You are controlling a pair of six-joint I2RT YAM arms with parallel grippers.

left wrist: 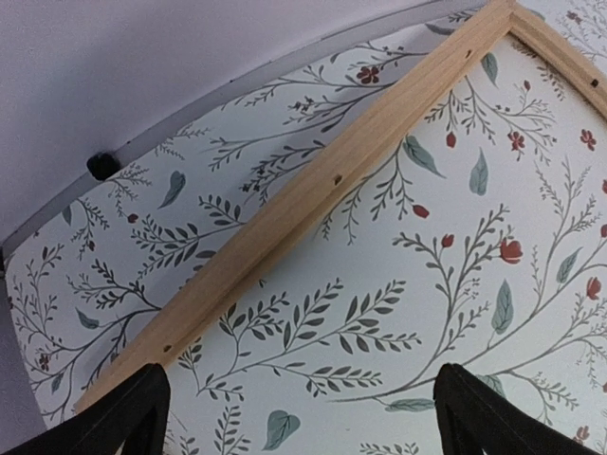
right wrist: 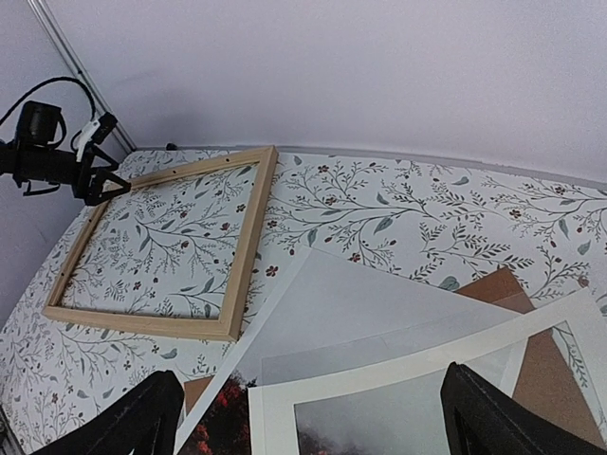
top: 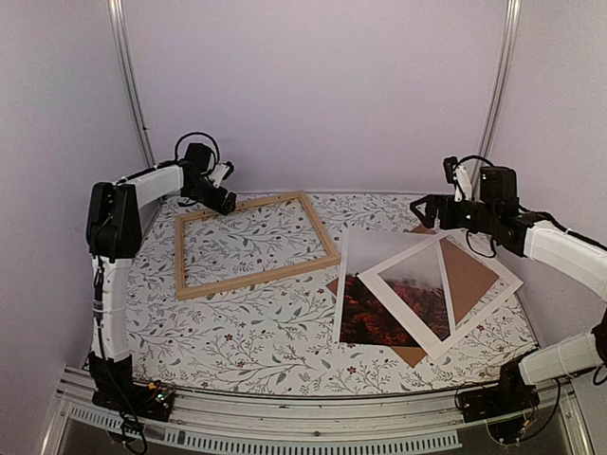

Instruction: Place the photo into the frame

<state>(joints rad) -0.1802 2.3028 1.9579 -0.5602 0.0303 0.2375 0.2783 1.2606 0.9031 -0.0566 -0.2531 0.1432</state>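
Observation:
The frame (top: 256, 278), thin light wood strips, lies flat on the floral table at left centre; its strip (left wrist: 313, 194) crosses the left wrist view and its side rail (right wrist: 245, 246) shows in the right wrist view. The photo (top: 365, 313), red foliage below and misty white above, lies to the right, partly under a white mat (top: 484, 315). My left gripper (top: 220, 201) hovers open over the frame's far rail, jaws (left wrist: 302, 417) wide and empty. My right gripper (top: 422, 210) hangs open above the photo's (right wrist: 360, 303) far edge, jaws (right wrist: 313, 417) empty.
A brown backing board (top: 469, 275) lies under the photo and mat (right wrist: 379, 384), its corner (right wrist: 498, 284) sticking out. Walls close the back and sides. A metal rail (top: 285, 403) runs along the near edge.

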